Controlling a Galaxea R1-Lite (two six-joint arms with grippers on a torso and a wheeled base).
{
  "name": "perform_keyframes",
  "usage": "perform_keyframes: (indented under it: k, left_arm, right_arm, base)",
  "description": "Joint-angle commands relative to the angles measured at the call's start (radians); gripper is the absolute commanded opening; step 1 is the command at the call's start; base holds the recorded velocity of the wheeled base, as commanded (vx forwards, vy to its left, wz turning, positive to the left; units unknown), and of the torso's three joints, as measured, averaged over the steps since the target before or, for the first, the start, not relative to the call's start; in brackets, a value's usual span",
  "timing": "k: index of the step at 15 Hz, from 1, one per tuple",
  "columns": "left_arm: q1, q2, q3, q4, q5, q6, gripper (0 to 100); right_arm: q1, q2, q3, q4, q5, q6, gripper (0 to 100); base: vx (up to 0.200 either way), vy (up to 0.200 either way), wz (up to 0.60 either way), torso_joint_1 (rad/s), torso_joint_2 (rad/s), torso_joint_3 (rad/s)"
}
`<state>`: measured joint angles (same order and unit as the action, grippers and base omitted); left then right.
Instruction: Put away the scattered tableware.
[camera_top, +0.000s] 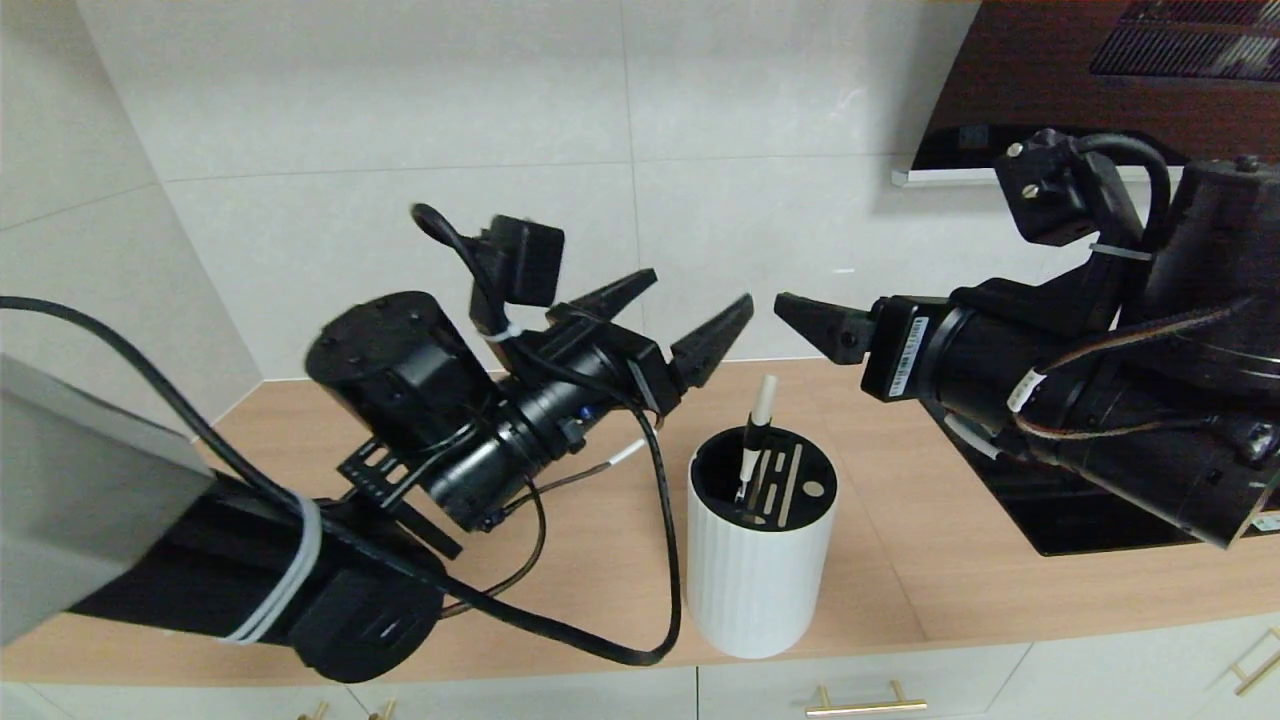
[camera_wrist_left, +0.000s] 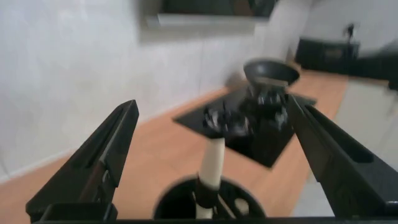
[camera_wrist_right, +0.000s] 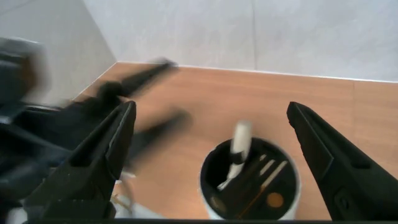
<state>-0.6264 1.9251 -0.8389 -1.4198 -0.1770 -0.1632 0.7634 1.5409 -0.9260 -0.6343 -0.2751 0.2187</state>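
Observation:
A white ribbed utensil holder (camera_top: 760, 575) stands on the wooden counter near its front edge. A white-handled utensil (camera_top: 762, 415) sticks upright out of its black slotted top. My left gripper (camera_top: 700, 300) hangs open above and just left of the holder, with nothing between its fingers. My right gripper (camera_top: 805, 320) hovers above and right of the holder, tip to tip with the left one. The left wrist view looks down on the holder's rim (camera_wrist_left: 180, 199) and the utensil handle (camera_wrist_left: 211, 163) between open fingers (camera_wrist_left: 93, 168). The right wrist view shows the holder (camera_wrist_right: 208, 183) and handle (camera_wrist_right: 239, 140) below the open right gripper (camera_wrist_right: 210, 107).
A black cooktop (camera_top: 1060, 525) lies on the counter to the right, with a dark pan (camera_wrist_left: 270, 71) on it. A range hood (camera_top: 1100, 80) hangs above it. The tiled wall is close behind. Drawers with gold handles (camera_top: 865, 700) sit under the counter edge.

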Motion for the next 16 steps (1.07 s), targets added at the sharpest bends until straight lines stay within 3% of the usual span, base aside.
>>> perform_keyframes:
  k: [1,3,5,6,7,9,10,12,13,14,16]
  left_arm:
    - [0.048,-0.282,0.075,0.035,0.004,-0.047,100]
    - [0.123,-0.459,0.149,0.114,-0.001,-0.053,100]
    - [0.191,-0.581,0.231,0.186,-0.002,-0.091,100]
    - [0.247,-0.710,0.345,0.229,-0.002,-0.124,100]
    - [0.280,-0.796,0.423,0.260,-0.002,-0.131,100]
    - [0.312,-0.996,0.538,0.358,0.001,-0.133,100]
    - [0.312,-1.012,0.547,0.367,0.001,-0.133,100]
    - [0.320,-1.344,0.656,0.627,0.005,-0.141,100]
    - [0.363,-1.555,0.663,0.861,-0.001,-0.156,100]
    - [0.395,-1.695,0.650,1.024,-0.012,-0.179,100]
    - [0.461,-1.835,0.658,1.187,-0.027,-0.179,100]
  right_arm:
    - [-0.056,-0.070,0.022,0.004,-0.001,0.001,100]
    - [-0.133,-0.151,0.067,-0.002,-0.001,0.007,100]
    - [-0.205,-0.228,0.141,-0.004,-0.001,0.005,100]
    - [-0.254,-0.334,0.249,-0.004,-0.001,0.002,100]
    - [-0.283,-0.412,0.331,-0.004,0.002,0.002,100]
    - [-0.306,-0.587,0.457,-0.001,0.001,-0.001,100]
    - [-0.308,-0.601,0.464,-0.001,0.001,-0.002,100]
    - [-0.362,-0.823,0.581,0.036,-0.007,-0.007,100]
    - [-0.469,-0.941,0.644,0.091,0.005,-0.022,100]
    - [-0.516,-1.025,0.661,0.137,0.025,-0.022,100]
    - [-0.596,-1.165,0.671,0.251,0.066,-0.022,100]
  base:
    - [0.000,0.000,0.00,0.000,0.00,0.000]
    - [0.000,0.000,0.00,0.000,0.00,0.000]
    - [0.000,0.000,0.00,0.000,0.00,0.000]
    - [0.000,0.000,0.00,0.000,0.00,0.000]
    - [0.000,0.000,0.00,0.000,0.00,0.000]
    - [0.000,0.000,0.00,0.000,0.00,0.000]
    - [0.000,0.000,0.00,0.000,0.00,0.000]
    - [0.000,0.000,0.00,0.000,0.00,0.000]
    - [0.000,0.000,0.00,0.000,0.00,0.000]
    - [0.000,0.000,0.00,0.000,0.00,0.000]
    - [0.000,0.000,0.00,0.000,0.00,0.000]
